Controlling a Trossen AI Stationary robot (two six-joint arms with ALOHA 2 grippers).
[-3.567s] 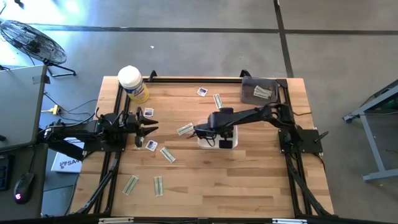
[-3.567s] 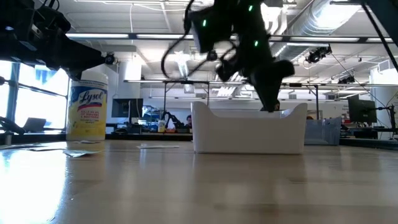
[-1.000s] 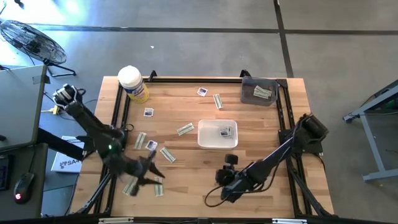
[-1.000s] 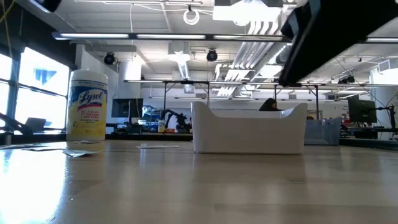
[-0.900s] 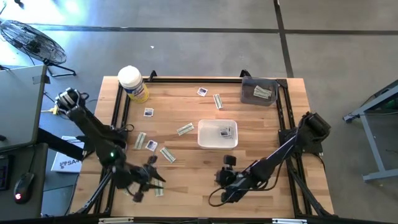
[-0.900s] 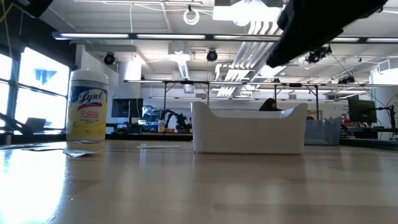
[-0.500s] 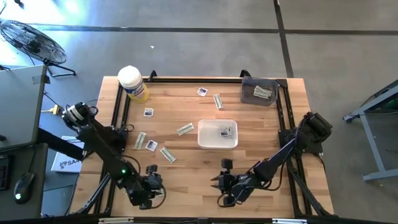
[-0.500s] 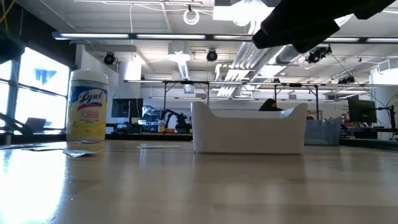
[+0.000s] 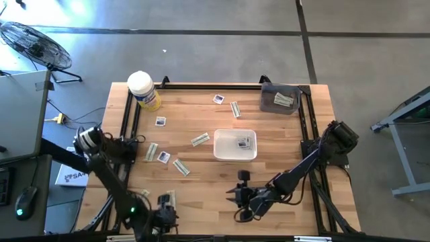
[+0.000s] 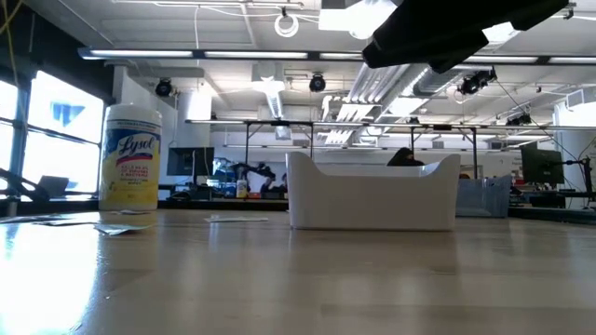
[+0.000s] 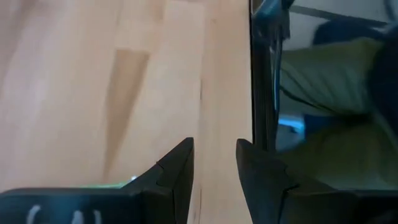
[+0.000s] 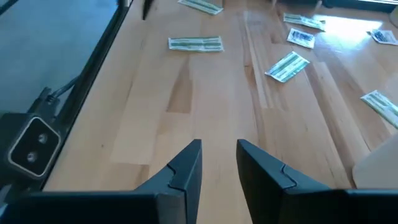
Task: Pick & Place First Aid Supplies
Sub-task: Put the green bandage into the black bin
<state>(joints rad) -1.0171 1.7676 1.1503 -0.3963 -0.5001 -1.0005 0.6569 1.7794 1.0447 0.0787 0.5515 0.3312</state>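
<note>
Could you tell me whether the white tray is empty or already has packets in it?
Not empty. The high view shows the tray holding at least one packet near its right side.

Both dark arms folded low at the near table edge

The left arm's dark two-finger gripper (image 11: 213, 171) sits at the near left, fingers slightly parted with nothing between them. The right arm's dark two-finger gripper (image 12: 219, 167) lies near the front centre, pointing leftward, fingers likewise slightly apart and empty.
</note>
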